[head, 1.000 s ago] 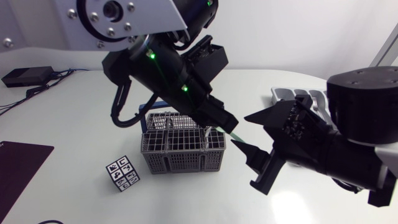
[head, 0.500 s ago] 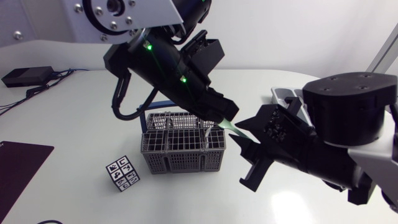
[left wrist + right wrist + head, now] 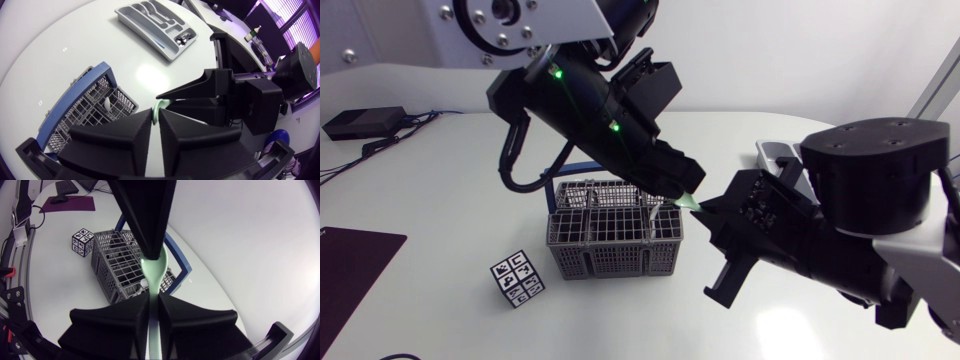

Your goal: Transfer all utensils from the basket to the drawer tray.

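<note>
The left pincer [image 3: 155, 124] grips one end of a pale green utensil [image 3: 152, 272], held in the air above the right side of the basket [image 3: 610, 245]. The basket stands near the middle of the worktop [image 3: 430, 190]. The right pincer [image 3: 154, 307] is closed on the utensil's other end. The drawer tray [image 3: 156, 25] lies near the worktop's right edge.

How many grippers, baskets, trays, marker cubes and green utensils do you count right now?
Matte black grippers: 2, the left gripper and the right gripper
Grey mesh basket with blue handle: 1
Grey plastic drawer tray: 1
Pale green plastic utensil: 1
Black-and-white marker cube: 1
Total: 6
</note>
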Controlling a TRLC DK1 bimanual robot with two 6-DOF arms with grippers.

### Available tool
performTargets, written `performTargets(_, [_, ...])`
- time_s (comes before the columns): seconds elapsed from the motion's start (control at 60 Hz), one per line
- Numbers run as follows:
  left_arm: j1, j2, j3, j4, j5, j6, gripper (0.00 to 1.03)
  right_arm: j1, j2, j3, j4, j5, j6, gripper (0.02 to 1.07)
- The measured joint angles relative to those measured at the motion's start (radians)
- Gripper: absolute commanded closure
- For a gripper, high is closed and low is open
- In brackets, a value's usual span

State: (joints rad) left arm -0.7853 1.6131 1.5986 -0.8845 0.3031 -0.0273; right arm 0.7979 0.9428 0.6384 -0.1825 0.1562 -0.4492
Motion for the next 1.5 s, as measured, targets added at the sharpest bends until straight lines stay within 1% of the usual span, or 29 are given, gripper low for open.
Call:
performTargets(0.117, [0.005,0.000,0.014,-0.009,0.006,0.000,0.43,0.000,0.000,-0.003,-0.004,-0.004,0.000,1.01])
performTargets(0.25, [0.040,0.000,0.055,-0.010,0.007,-0.003,0.33,0.000,-0.004,-0.009,-0.028,-0.031,0.000,1.01])
performTargets(0.383, [0.093,0.000,0.090,-0.008,0.006,-0.007,0.33,-0.036,-0.030,-0.022,-0.058,-0.094,-0.009,1.01])
performTargets(0.417, [0.103,0.000,0.090,-0.005,0.006,-0.007,0.33,-0.060,-0.040,-0.024,-0.069,-0.127,-0.020,1.01])
performTargets(0.483, [0.123,0.000,0.090,0.002,-0.003,-0.005,0.33,-0.139,-0.062,-0.031,-0.100,-0.205,-0.045,1.01])
performTargets(0.567, [0.133,-0.005,0.082,0.021,-0.044,0.006,0.33,-0.249,-0.087,-0.037,-0.143,-0.304,-0.084,1.01])
performTargets(0.617, [0.134,-0.015,0.058,0.045,-0.071,0.021,0.33,-0.338,-0.103,-0.039,-0.176,-0.377,-0.125,1.01])
performTargets(0.667, [0.133,-0.026,0.028,0.064,-0.095,0.032,0.33,-0.409,-0.112,-0.039,-0.201,-0.429,-0.164,1.01])
performTargets(0.8, [0.099,-0.047,-0.069,0.109,-0.181,0.082,0.34,-0.606,-0.118,-0.039,-0.276,-0.558,-0.298,1.01])
performTargets(0.867, [0.059,-0.055,-0.129,0.155,-0.257,0.111,0.34,-0.713,-0.111,-0.039,-0.317,-0.625,-0.381,1.01])
performTargets(0.967, [-0.002,-0.057,-0.200,0.204,-0.336,0.138,0.34,-0.861,-0.065,-0.038,-0.378,-0.705,-0.503,1.01])
performTargets(1.083, [-0.061,-0.057,-0.257,0.266,-0.422,0.163,0.34,-1.007,0.018,-0.027,-0.441,-0.766,-0.641,1.01])
performTargets(1.25, [-0.106,-0.056,-0.288,0.325,-0.522,0.187,0.34,-1.172,0.157,0.032,-0.515,-0.789,-0.862,1.01])
performTargets(1.367, [-0.121,-0.050,-0.293,0.351,-0.555,0.193,0.34,-1.276,0.275,0.099,-0.575,-0.790,-1.010,1.01])
performTargets(1.5, [-0.126,-0.024,-0.297,0.383,-0.592,0.195,0.34,-1.391,0.433,0.208,-0.603,-0.785,-1.163,1.01])
